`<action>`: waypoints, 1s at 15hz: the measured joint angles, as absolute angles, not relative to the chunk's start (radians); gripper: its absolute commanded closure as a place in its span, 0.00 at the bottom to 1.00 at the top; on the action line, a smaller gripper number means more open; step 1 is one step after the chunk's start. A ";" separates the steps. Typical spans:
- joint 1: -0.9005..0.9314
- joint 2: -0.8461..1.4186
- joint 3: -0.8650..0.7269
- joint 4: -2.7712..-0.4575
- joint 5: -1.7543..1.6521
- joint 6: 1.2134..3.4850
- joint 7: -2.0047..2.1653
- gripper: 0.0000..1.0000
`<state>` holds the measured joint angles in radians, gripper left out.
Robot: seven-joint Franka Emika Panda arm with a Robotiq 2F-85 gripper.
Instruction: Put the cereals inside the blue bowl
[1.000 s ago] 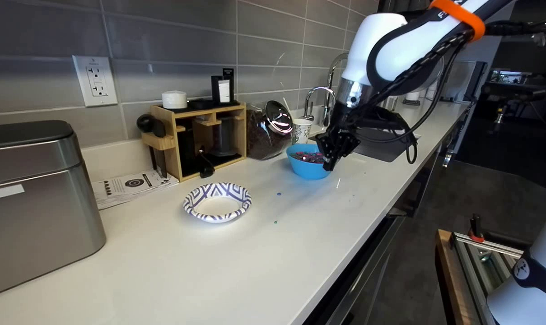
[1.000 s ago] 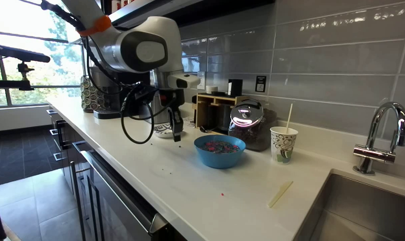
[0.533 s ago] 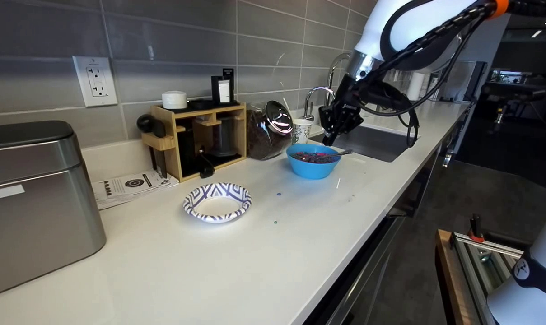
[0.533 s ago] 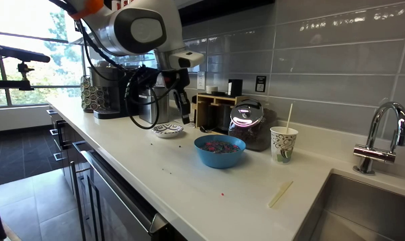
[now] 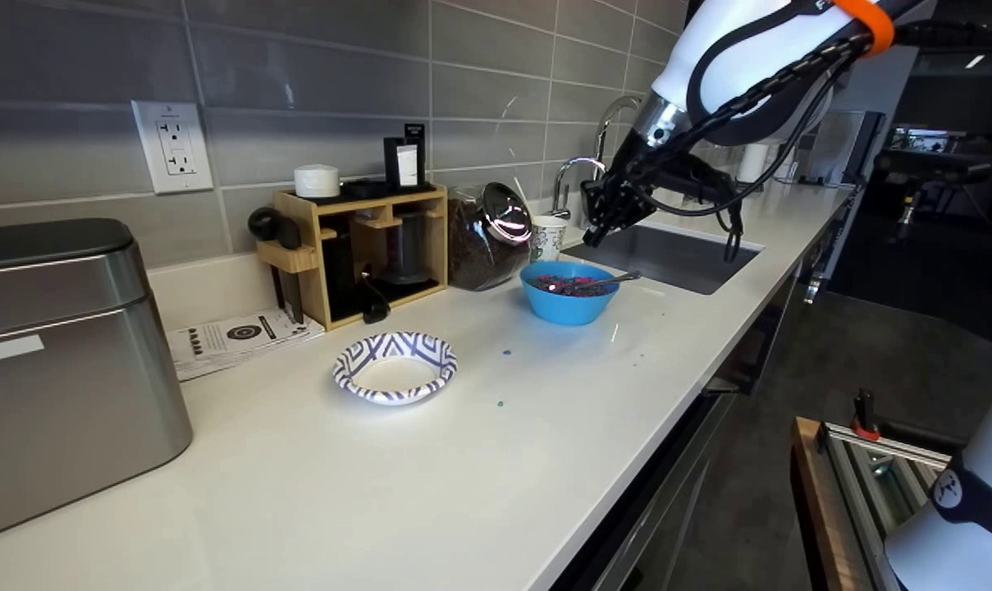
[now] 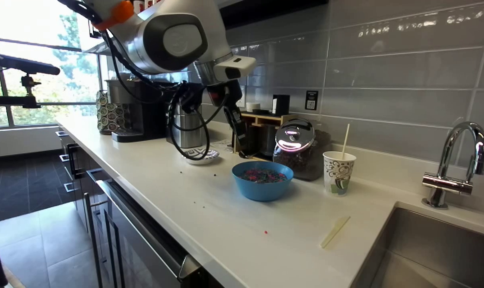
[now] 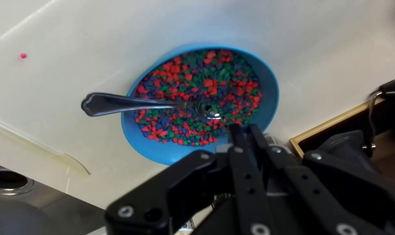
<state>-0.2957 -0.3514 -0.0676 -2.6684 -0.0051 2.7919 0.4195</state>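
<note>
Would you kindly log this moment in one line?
gripper: shut, empty; cereals: in blue bowl; metal spoon: in cereals; blue-patterned dish: on white countertop

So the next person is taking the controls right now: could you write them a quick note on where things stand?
Gripper: looks shut, holding nothing that shows; raised above the counter, close to the blue bowl.
Things: red, green and blue bits, presumably the cereals, are in the blue bowl; a spoon rests there, handle out over the rim.
Done: the blue bowl holds plenty of cereals.
Left: probably little; a stray red bit lies on the counter, perhaps worth collecting.
</note>
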 measured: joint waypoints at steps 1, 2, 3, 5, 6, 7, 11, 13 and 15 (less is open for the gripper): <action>-0.313 -0.335 -0.059 -2.668 -0.021 2.819 0.422 0.71; -0.331 -0.317 -0.051 -2.668 -0.038 2.846 0.425 0.70; -0.350 -0.298 -0.040 -2.668 -0.062 2.871 0.433 0.65; -0.389 -0.265 -0.017 -2.668 -0.112 2.913 0.454 0.49; -0.405 -0.252 -0.005 -2.668 -0.133 2.927 0.464 0.40; -0.417 -0.242 0.005 -2.667 -0.150 2.935 0.473 0.33; -0.401 -0.233 0.022 -2.671 -0.151 2.930 0.458 0.01; -0.344 -0.246 0.014 -2.679 -0.116 2.891 0.410 0.00; -0.295 -0.285 0.013 -2.691 -0.098 2.821 0.383 0.00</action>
<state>-0.2953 -0.2849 0.0130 -2.6912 -0.0981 2.8206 0.3827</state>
